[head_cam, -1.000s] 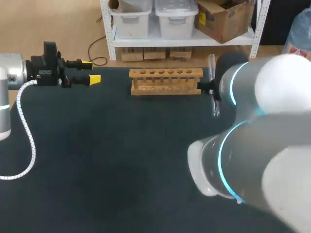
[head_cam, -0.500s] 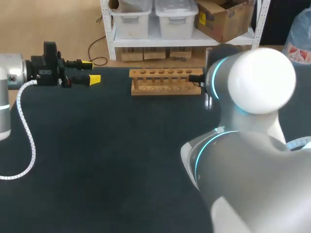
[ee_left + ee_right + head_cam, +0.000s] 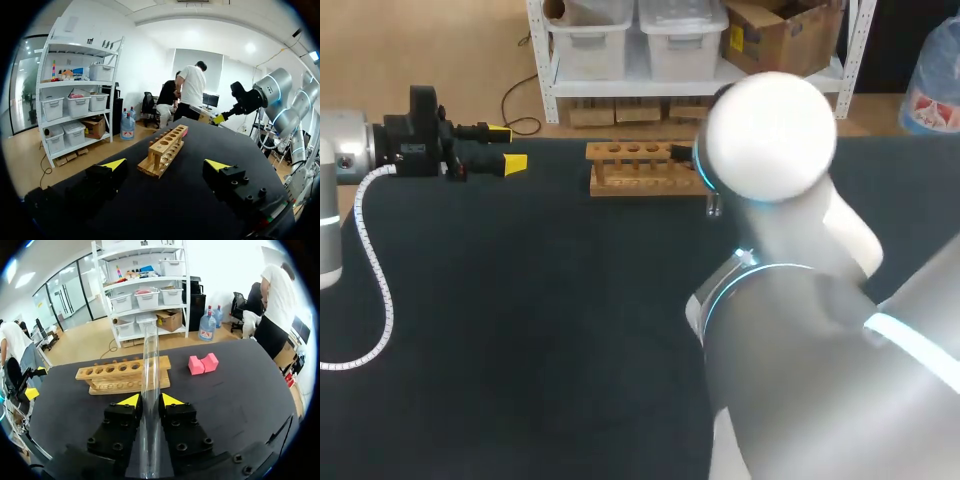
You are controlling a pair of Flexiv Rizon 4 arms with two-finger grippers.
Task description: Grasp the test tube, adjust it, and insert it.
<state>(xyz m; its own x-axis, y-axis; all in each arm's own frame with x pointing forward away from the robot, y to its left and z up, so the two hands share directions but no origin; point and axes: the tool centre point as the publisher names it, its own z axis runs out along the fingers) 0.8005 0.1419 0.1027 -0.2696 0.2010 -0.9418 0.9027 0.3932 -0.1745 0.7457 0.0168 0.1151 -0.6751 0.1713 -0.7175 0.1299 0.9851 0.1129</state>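
Over the last second my right arm (image 3: 770,140) has swung leftward across the wooden test-tube rack (image 3: 635,170). It now hides the rack's right end, which earlier showed clear of it. The left arm has not stirred.

Well off the rack's left end, the left gripper (image 3: 507,147) hangs over the dark table (image 3: 520,300) with its fingers spread and nothing between them.

The rack lies lengthwise along the table's far side, and every hole that shows is empty.

At the rack's right, the right gripper (image 3: 150,400) is clenched on the glass test tube (image 3: 150,390), one yellow tip pressing each side. The tube runs out along the fingers, past their tips, toward the rack. In the head view only its rounded end peeks out below the arm, just in front of the rack.

A pink block (image 3: 202,363) sits beyond the rack's right end.

The grasp looks done and the adjusting step is in hand. Next, the tube likely needs bringing upright over one hole, then lowering straight in.
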